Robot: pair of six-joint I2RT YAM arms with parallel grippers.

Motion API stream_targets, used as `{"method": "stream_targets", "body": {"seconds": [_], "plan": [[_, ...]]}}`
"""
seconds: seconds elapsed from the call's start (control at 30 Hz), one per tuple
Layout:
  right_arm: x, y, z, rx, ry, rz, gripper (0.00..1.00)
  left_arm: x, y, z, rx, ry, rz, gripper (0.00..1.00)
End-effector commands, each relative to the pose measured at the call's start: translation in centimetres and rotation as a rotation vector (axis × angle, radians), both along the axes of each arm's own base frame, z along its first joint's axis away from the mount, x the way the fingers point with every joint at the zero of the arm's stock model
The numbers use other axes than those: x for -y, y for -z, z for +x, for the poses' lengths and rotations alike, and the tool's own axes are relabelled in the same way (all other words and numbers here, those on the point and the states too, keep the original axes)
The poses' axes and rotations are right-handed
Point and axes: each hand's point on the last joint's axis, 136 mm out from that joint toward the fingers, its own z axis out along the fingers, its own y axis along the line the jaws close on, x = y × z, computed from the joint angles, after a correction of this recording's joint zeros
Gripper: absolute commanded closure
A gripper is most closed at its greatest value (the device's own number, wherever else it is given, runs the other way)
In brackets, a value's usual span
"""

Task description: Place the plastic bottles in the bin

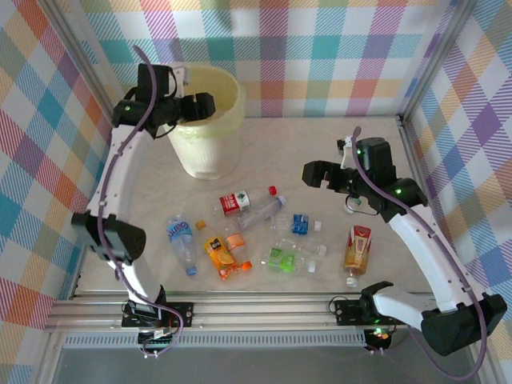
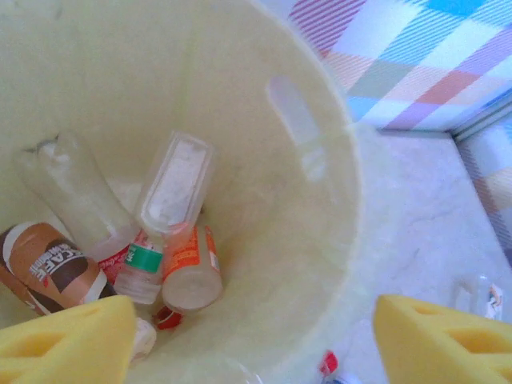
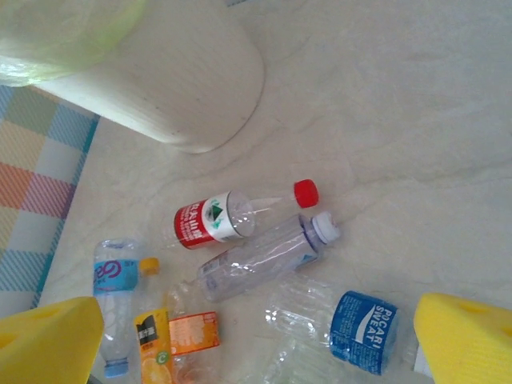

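You are partway through: the bin (image 1: 210,152) stands at the far left of the table, and the left wrist view looks down on at least five plastic bottles (image 2: 172,184) already lying in its bottom, among them a brown-labelled bottle (image 2: 48,268) and an orange-labelled bottle (image 2: 190,264). Your left gripper (image 1: 206,106) hangs over the bin's mouth with its yellow pads (image 2: 64,340) spread well apart and nothing between them, so I judge that this drop is done. Your right gripper (image 1: 312,174) hovers above the right side of the table, jaws wide and empty. About eight bottles are left in a loose cluster at the middle of the table, nearer than the bin. They include a red-labelled bottle (image 3: 204,222) touching a clear bottle with a white cap (image 3: 260,260), a blue-labelled Pocari Sweat bottle (image 3: 364,328), a green-labelled one (image 1: 280,258), and an amber bottle (image 1: 358,250) lying apart on the right.
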Motion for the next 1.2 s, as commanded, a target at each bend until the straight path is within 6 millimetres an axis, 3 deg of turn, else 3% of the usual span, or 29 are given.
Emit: {"method": "stream_targets", "body": {"seconds": [0.0, 0.1, 0.3, 0.47, 0.83, 1.17], "plan": [[1.0, 0.8, 0.4, 0.003, 0.042, -0.049, 0.0, 1.8, -4.1, -2.7, 0.136, 0.081, -0.054, 0.11], [1.4, 1.3, 0.5, -0.006, 0.058, -0.072, 0.0, 3.5, -4.8, -5.1, 0.165, 0.15, -0.086, 0.0], [2.8, 2.5, 0.2, -0.042, 0.124, -0.117, 0.0, 8.6, -5.5, -10.4, 0.217, 0.359, -0.167, 0.0], [3.6, 3.4, -0.4, -0.063, 0.165, -0.13, 0.0, 12.3, -4.4, -13.7, 0.235, 0.5, -0.218, 0.0], [7.1, 7.1, -1.4, -0.164, 0.274, -0.309, 0.02, 19.0, -0.2, -18.7, 0.159, 0.703, -0.225, 0.0], [8.9, 10.3, -1.4, -0.297, 0.34, -0.34, 0.12, 21.3, 3.4, -20.8, 0.101, 0.796, -0.135, 0.0]]}}
